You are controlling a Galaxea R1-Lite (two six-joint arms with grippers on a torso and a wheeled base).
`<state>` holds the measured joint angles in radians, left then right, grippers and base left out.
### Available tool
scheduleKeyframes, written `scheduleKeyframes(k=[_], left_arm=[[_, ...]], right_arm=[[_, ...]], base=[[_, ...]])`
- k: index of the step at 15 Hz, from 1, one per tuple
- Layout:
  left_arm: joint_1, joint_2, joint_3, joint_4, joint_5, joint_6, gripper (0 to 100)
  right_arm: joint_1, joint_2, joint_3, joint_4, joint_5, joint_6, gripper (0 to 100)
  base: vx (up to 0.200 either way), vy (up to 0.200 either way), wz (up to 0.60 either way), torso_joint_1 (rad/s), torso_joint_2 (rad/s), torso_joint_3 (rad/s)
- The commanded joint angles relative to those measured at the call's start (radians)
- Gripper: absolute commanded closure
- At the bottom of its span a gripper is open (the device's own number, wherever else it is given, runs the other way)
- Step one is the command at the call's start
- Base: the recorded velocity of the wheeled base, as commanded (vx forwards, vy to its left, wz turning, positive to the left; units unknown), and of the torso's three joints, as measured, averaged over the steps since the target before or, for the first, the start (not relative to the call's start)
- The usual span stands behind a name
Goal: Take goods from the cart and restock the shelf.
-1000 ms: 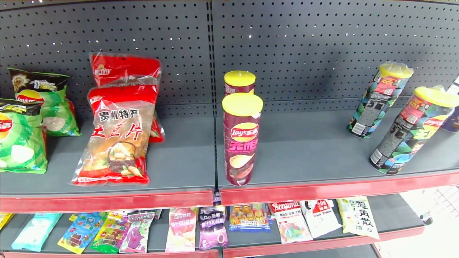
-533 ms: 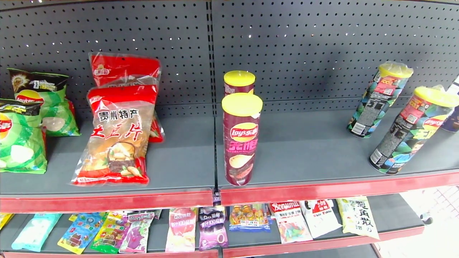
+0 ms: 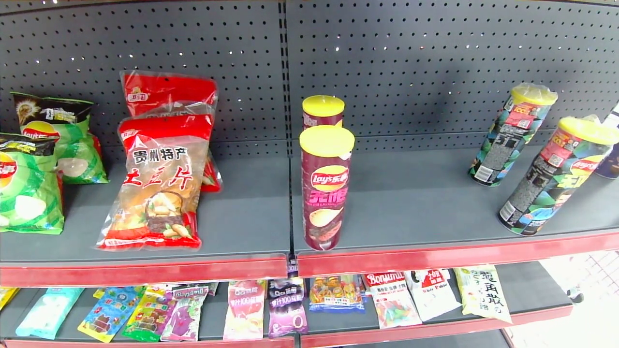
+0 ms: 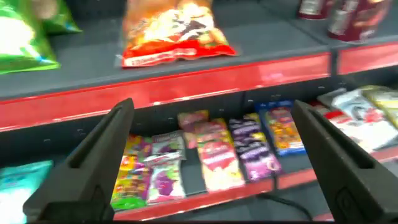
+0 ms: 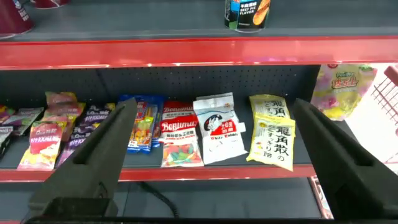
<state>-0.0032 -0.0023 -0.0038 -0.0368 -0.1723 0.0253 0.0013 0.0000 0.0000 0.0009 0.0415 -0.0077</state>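
Observation:
The upper shelf point(image 3: 435, 256) has a red front edge and carries two maroon chip cans point(image 3: 326, 188) with yellow lids, one behind the other. To their left lie red snack bags point(image 3: 157, 186) and green chip bags point(image 3: 29, 188). Two multicoloured cans point(image 3: 556, 179) stand at the right. My left gripper point(image 4: 212, 106) is open and holds nothing, in front of the lower shelf's candy packets point(image 4: 211, 155) and below the red snack bag point(image 4: 174, 34). My right gripper point(image 5: 214, 102) is also open with nothing in it, facing the lower shelf's white packet point(image 5: 217, 127).
Between the maroon cans and the multicoloured cans the upper shelf board point(image 3: 416, 203) is bare. The lower shelf point(image 3: 425, 328) holds a row of flat candy packets. A dark can point(image 5: 247, 14) stands on the upper shelf above my right gripper. A pale packet point(image 5: 342, 87) shows at the shelf's right end.

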Motion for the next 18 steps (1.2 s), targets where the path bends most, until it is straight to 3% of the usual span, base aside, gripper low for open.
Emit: scheduleKeyframes(k=[1,2,3,6,10,13,16,18], left_arm=[[0.002,0.002,-0.001,-0.002,0.085,-0.01,0],[0.002,0.002,0.004,0.04,0.214,-0.007,0],[0.002,0.002,0.002,0.041,0.218,-0.027,0],[0.0,0.002,0.002,0.041,0.148,-0.022,0],[0.002,0.002,0.002,0.041,0.148,-0.024,0],[0.002,0.002,0.002,0.041,0.148,-0.024,0],[0.002,0.002,0.002,0.041,0.148,-0.024,0],[0.002,0.002,0.002,0.041,0.148,-0.022,0]], right_arm=[[0.0,0.002,0.0,0.001,0.0,0.0,0],[0.0,0.002,0.0,0.001,0.0,0.0,0],[0.0,0.002,0.0,0.001,-0.002,0.0,0],[0.0,0.002,0.0,0.001,-0.009,0.0,0],[0.0,0.002,0.0,0.001,-0.009,0.002,0],[0.0,0.002,0.0,0.001,-0.009,0.0,0],[0.0,0.002,0.0,0.001,-0.009,0.0,0],[0.0,0.002,0.0,0.001,-0.009,0.0,0]], base=[[0.0,0.0,0.0,0.0,0.0,0.0],[0.0,0.0,0.0,0.0,0.0,0.0],[0.0,0.0,0.0,0.0,0.0,0.0],[0.0,0.0,0.0,0.0,0.0,0.0],[0.0,0.0,0.0,0.0,0.0,0.0],[-0.2,0.0,0.0,0.01,0.0,0.002],[0.0,0.0,0.0,0.0,0.0,0.0],[0.0,-0.2,0.0,0.005,0.01,0.0]])
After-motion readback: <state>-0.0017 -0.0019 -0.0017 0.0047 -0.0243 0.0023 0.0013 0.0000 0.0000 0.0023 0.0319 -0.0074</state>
